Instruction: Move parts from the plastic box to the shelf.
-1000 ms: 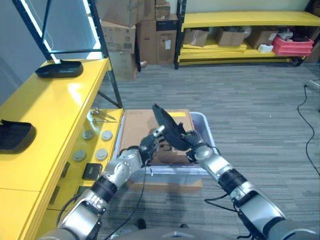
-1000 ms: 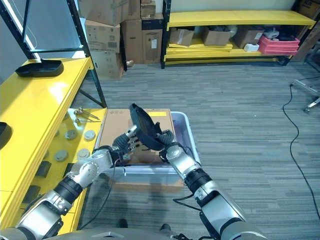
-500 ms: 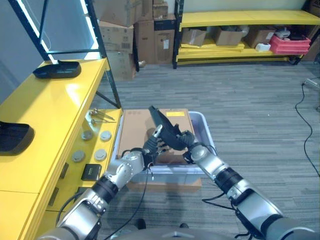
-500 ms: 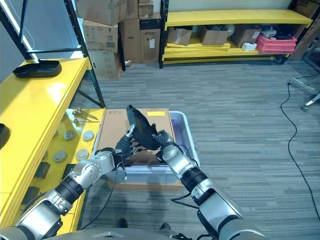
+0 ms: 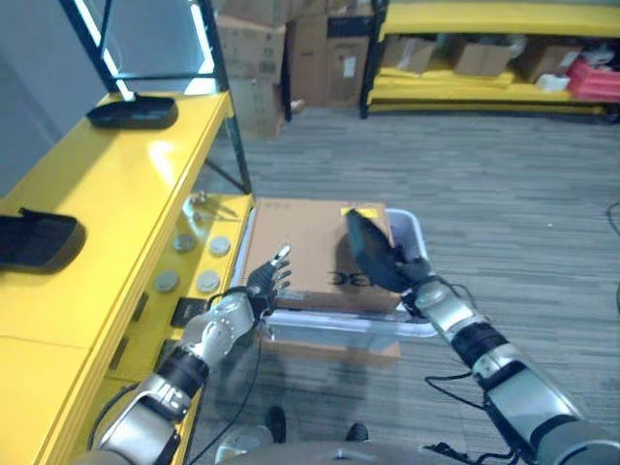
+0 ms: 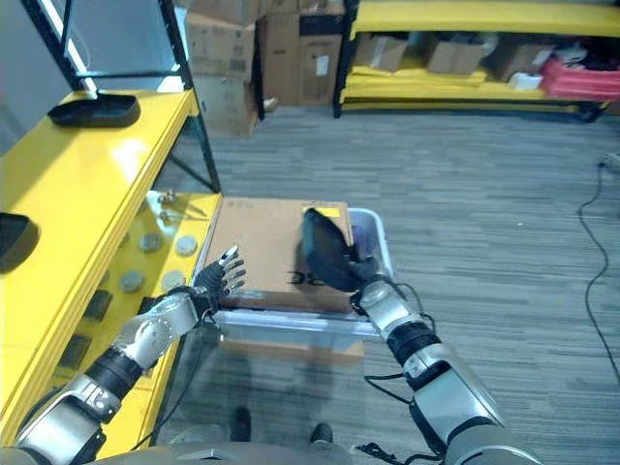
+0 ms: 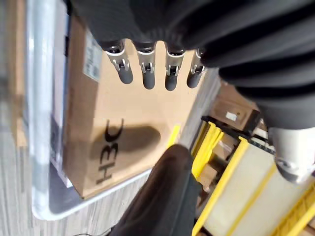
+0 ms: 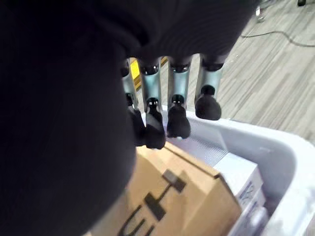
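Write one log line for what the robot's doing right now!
right hand: shut on black part, over cardboard box | left hand: open, empty, at plastic box edge | yellow shelf: part not yet placed

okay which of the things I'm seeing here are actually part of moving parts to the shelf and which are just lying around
Part of the job:
- black part, held in the right hand
- plastic box, with a cardboard box on it
- yellow shelf, already holding two black parts
- left hand, open, holding nothing

Just lying about:
- round discs
- stacked cartons
- far yellow rack
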